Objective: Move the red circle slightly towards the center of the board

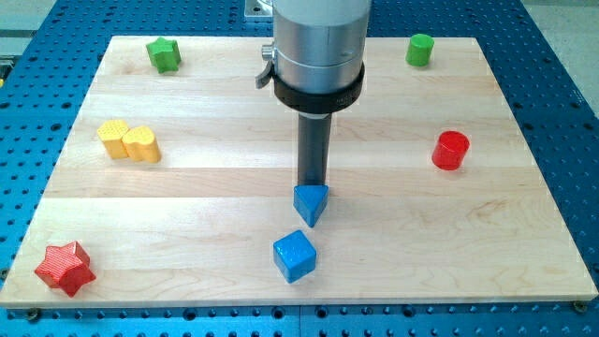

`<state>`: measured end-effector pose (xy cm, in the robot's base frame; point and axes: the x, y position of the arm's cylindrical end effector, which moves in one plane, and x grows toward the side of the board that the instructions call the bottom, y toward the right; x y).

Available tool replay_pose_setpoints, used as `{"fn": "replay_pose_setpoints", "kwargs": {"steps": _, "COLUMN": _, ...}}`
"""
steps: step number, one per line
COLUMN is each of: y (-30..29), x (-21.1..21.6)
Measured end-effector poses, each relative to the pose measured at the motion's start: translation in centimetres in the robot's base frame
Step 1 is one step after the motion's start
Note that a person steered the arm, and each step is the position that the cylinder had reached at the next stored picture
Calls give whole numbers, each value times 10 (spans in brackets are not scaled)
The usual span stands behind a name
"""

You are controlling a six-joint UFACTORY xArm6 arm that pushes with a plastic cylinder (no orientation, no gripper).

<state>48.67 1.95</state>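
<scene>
The red circle [450, 150] stands upright near the right edge of the wooden board [215, 197], about mid-height in the view. My tip [311, 184] is near the board's middle, touching or just above the top edge of a blue triangle [312, 202]. The red circle is far to the right of my tip, with bare wood between them. A blue cube [295, 256] lies just below the blue triangle.
A green circle [420, 49] stands at the top right, a green star [163, 53] at the top left. A yellow heart-like block [129, 141] lies at the left. A red star [65, 268] sits at the bottom left corner. Blue perforated table surrounds the board.
</scene>
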Motion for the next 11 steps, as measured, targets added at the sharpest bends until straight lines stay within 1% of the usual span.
{"fn": "replay_pose_setpoints", "kwargs": {"steps": 1, "y": 4, "x": 43}}
{"fn": "replay_pose_setpoints", "kwargs": {"steps": 2, "y": 5, "x": 45}}
{"fn": "replay_pose_setpoints", "kwargs": {"steps": 3, "y": 43, "x": 60}}
{"fn": "replay_pose_setpoints", "kwargs": {"steps": 4, "y": 90, "x": 99}}
{"fn": "replay_pose_setpoints", "kwargs": {"steps": 5, "y": 148, "x": 93}}
{"fn": "replay_pose_setpoints", "kwargs": {"steps": 6, "y": 190, "x": 15}}
{"fn": "replay_pose_setpoints", "kwargs": {"steps": 7, "y": 204, "x": -35}}
{"fn": "replay_pose_setpoints", "kwargs": {"steps": 8, "y": 133, "x": -33}}
{"fn": "replay_pose_setpoints", "kwargs": {"steps": 9, "y": 114, "x": -36}}
{"fn": "replay_pose_setpoints", "kwargs": {"steps": 10, "y": 130, "x": -52}}
{"fn": "replay_pose_setpoints", "kwargs": {"steps": 11, "y": 52, "x": -47}}
